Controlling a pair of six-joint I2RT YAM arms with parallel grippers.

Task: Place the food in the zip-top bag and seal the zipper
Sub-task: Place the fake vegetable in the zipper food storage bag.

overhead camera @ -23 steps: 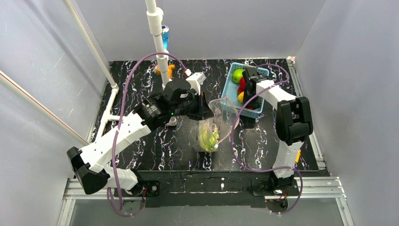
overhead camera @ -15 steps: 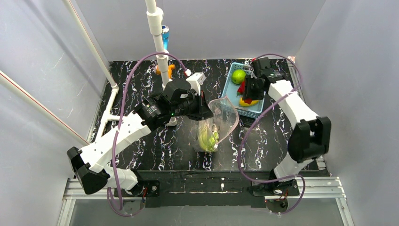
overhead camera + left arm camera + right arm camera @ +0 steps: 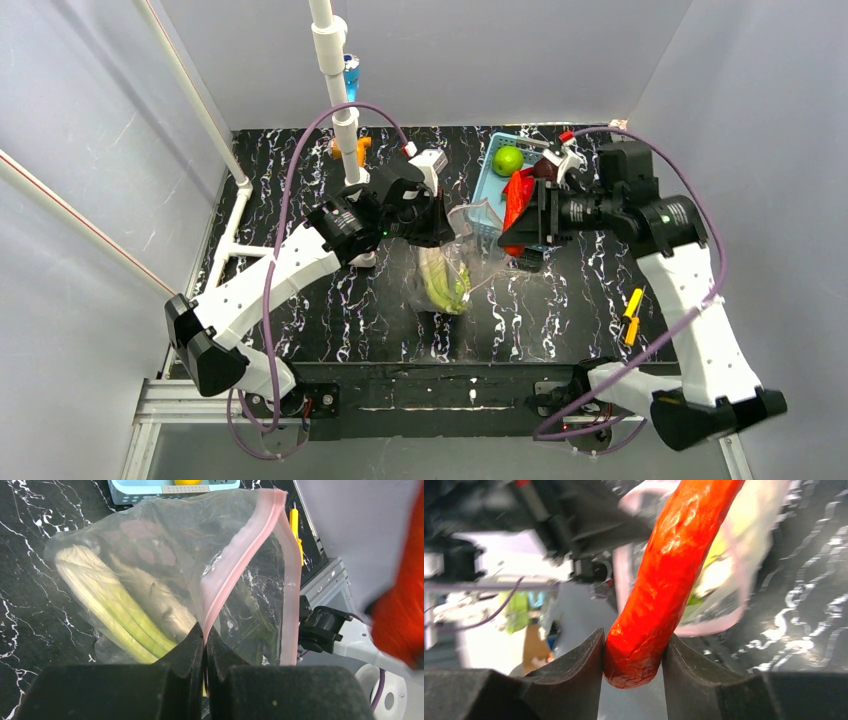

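Note:
The clear zip-top bag [image 3: 455, 255] stands open mid-table with the white-green leek [image 3: 440, 282] inside; the leek also shows in the left wrist view [image 3: 107, 607]. My left gripper [image 3: 440, 222] is shut on the bag's pink zipper strip [image 3: 240, 560] and holds the mouth up. My right gripper [image 3: 522, 215] is shut on the red chilli [image 3: 517, 200], held in the air just right of the bag's mouth. In the right wrist view the chilli [image 3: 669, 580] points toward the pink-rimmed mouth [image 3: 729, 622]. A green round fruit [image 3: 507, 160] lies in the basket.
The light-blue slotted basket [image 3: 487, 185] sits at the back right, behind the right gripper, with a yellow fruit [image 3: 186, 482] seen at its edge. A white pipe post [image 3: 343, 130] stands behind the left arm. A yellow-handled tool [image 3: 632, 305] lies at the right table edge.

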